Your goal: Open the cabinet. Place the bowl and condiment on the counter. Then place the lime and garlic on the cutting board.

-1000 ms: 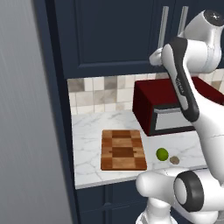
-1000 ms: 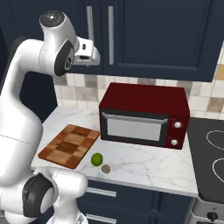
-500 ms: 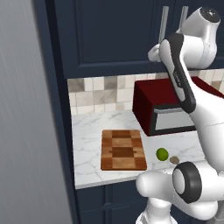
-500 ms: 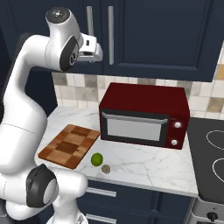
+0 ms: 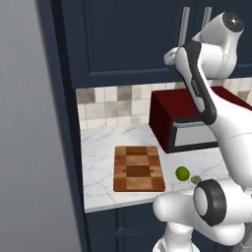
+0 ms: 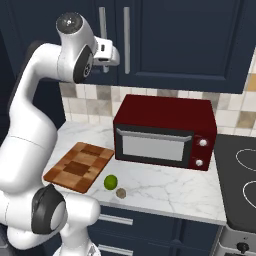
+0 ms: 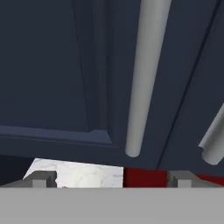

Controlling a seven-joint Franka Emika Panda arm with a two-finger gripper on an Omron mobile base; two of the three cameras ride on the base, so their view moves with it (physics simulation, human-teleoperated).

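Observation:
The cabinet is a tall dark navy wall unit, and both doors are closed. Its left silver handle runs down the hand view just above my open gripper, whose fingertips stand wide apart and empty. In the right base view the gripper hovers at the lower end of that handle. On the marble counter lies the wooden cutting board. The green lime and the brownish garlic rest on the counter to its right. The bowl and condiment are hidden.
A dark red microwave stands on the counter under the cabinet, right of the board. A black stovetop lies at the far right. A tall grey panel closes the left side. A second silver handle hangs right of the first.
The hand has crept up and toward the cabinet's left handle. Its fingers stayed wide apart. Board, lime and garlic have not moved.

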